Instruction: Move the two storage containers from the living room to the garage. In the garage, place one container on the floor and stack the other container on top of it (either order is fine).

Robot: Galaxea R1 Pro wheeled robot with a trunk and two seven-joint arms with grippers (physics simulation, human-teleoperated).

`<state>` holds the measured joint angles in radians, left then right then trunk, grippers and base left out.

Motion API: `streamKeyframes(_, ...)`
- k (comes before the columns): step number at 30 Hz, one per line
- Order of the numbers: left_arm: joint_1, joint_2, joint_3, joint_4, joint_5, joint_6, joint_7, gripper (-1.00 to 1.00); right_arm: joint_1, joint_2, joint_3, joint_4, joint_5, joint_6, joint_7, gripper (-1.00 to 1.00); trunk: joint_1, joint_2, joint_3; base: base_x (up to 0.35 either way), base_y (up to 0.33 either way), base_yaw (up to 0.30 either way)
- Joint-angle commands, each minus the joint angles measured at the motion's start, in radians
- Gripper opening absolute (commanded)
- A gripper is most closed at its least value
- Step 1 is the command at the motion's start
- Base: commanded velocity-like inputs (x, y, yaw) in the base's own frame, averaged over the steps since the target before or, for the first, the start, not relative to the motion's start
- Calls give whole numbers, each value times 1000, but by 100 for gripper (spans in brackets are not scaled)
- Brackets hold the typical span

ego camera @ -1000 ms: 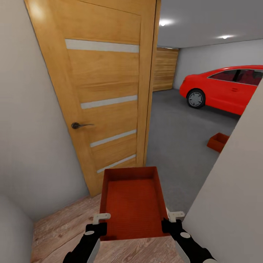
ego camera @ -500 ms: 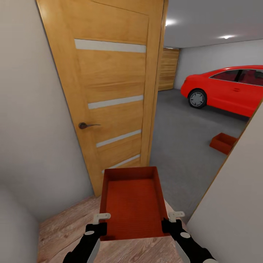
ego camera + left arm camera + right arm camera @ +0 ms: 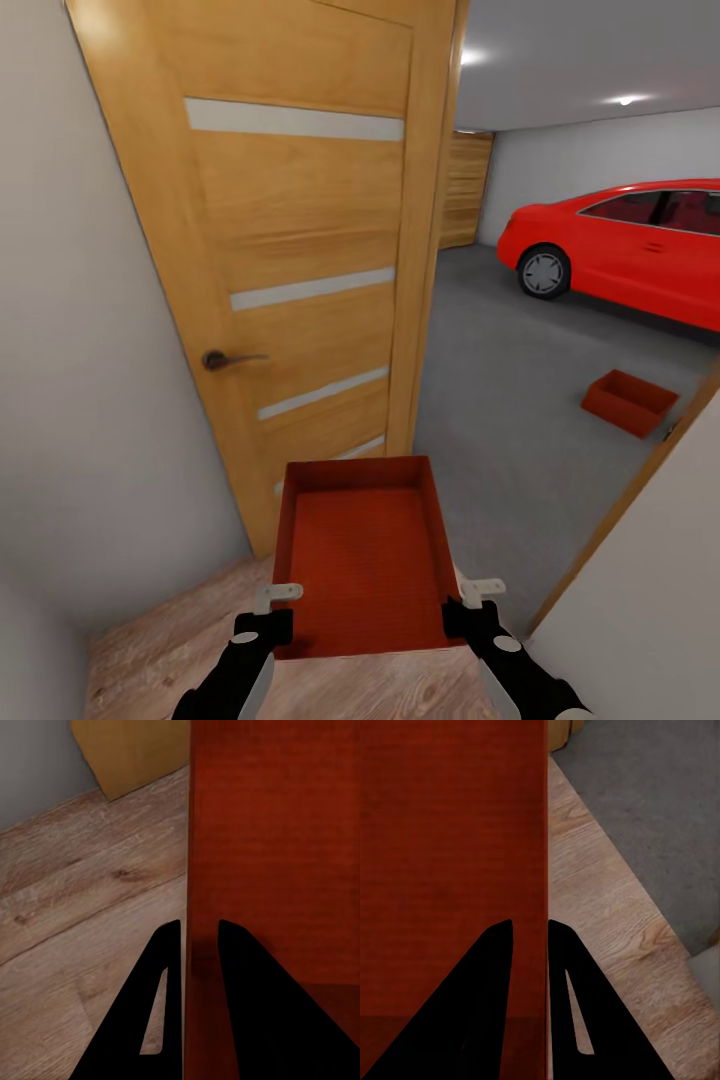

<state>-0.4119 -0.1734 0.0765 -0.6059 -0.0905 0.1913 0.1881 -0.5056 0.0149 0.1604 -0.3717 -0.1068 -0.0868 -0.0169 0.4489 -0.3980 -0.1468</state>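
Observation:
I hold a rust-red storage container [image 3: 362, 555] level in front of me, above the wood-plank threshold. My left gripper [image 3: 270, 612] is shut on its left wall [image 3: 201, 870], one finger on each side of that wall. My right gripper [image 3: 468, 605] is shut on the right wall [image 3: 537, 855] the same way. The second storage container [image 3: 629, 402] rests on the garage's dark grey floor [image 3: 500, 400], ahead to the right, short of the red car [image 3: 620, 245].
An open wooden door [image 3: 290, 260] with a dark handle [image 3: 218, 359] stands close on my left. A white wall [image 3: 650, 590] and wood door frame [image 3: 625, 505] bound the doorway on the right. Grey floor stretches ahead through the opening.
The view has advanced toward the doorway and turned a little; more of the garage floor and the far container show past the right wall. The held container and both grippers keep their pose.

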Motion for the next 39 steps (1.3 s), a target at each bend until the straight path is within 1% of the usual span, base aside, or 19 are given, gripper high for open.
streamKeyframes(1, -1, -1, 3, -14, -21, 8, 4, -100, -1, -4, 33, 4, -8, -4, 0, -100, 1, -2, -2, 322, 0, 0)
streamKeyframes(4, -2, -1, 3, -14, -21, 8, 4, -100, -1, -4, 33, 4, -8, -4, 0, -100, 1, -2, -2, 154, 0, 0)
streamKeyframes(12, -1, -1, 3, -14, -21, 8, 4, -100, -1, -4, 33, 4, -8, -4, 0, -100, 1, -2, -2, 4, 0, -45)
streamKeyframes(39, -1, -1, 3, -14, -21, 8, 4, -100, -1, -4, 33, 4, -8, -4, 0, -100, 1, -2, -2, 0, 0, -284)
